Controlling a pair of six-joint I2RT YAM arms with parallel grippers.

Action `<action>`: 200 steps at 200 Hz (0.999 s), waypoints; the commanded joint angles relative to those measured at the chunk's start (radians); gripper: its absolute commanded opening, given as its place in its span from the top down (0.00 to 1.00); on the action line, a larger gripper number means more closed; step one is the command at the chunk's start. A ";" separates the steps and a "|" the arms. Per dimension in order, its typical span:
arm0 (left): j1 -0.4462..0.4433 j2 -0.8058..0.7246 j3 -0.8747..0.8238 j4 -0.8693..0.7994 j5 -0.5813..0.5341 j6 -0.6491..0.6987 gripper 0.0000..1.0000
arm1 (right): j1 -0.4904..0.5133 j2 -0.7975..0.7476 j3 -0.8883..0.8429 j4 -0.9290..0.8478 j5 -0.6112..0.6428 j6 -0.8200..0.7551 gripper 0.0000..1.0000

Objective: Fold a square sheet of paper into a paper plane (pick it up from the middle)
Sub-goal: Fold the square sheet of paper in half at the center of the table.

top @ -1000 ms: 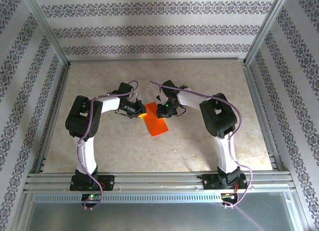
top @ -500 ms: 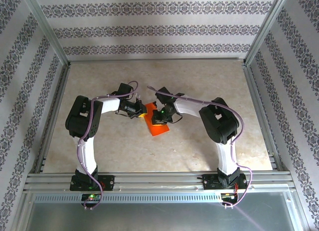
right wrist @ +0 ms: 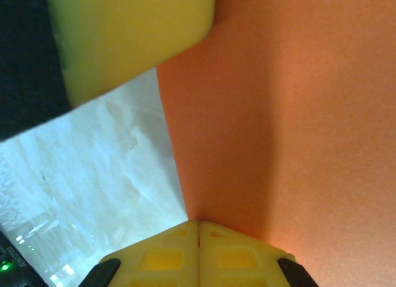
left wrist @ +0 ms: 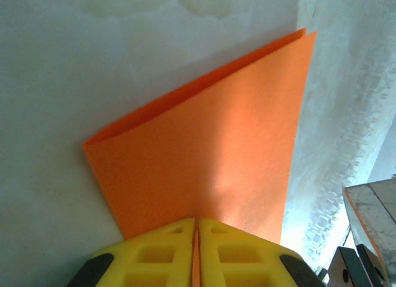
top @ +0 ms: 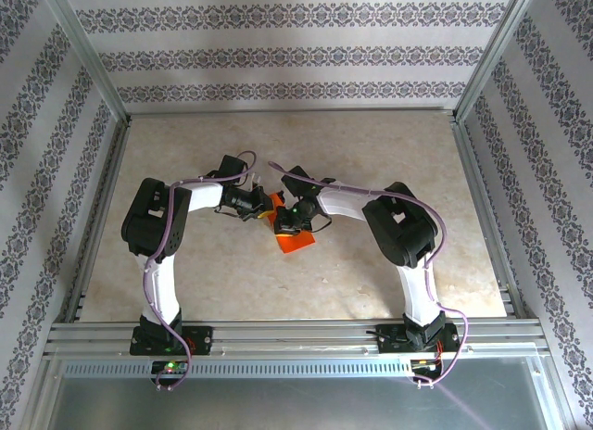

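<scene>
The square sheet of paper (top: pixel 297 242) is bright orange-red and lies on the table folded in half; its two layers show at the far edge in the left wrist view (left wrist: pixel 210 157). It has no plane shape. My left gripper (top: pixel 264 208) holds the sheet's left edge (left wrist: pixel 195 222), and a strip of orange shows between the yellow fingers. My right gripper (top: pixel 286 222) is shut, and its tips (right wrist: pixel 198 224) rest against the sheet (right wrist: pixel 291 114) beside its left edge. The left gripper's yellow finger (right wrist: pixel 124 33) stands close by in the right wrist view.
The beige marbled tabletop (top: pixel 371 152) is fenced by aluminium rails (top: pixel 278 335) at the near edge and by patterned walls (top: pixel 296 55) at the back and sides. Both arms bend inward and meet over the middle of the table.
My right gripper moved left and toward me over the sheet, ending close to the left gripper, and its jaws closed fully. The left gripper kept its hold and place.
</scene>
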 commanded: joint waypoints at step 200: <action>0.021 0.006 0.087 -0.114 -0.025 0.094 0.87 | 0.024 -0.315 -0.234 0.006 0.040 -0.064 0.88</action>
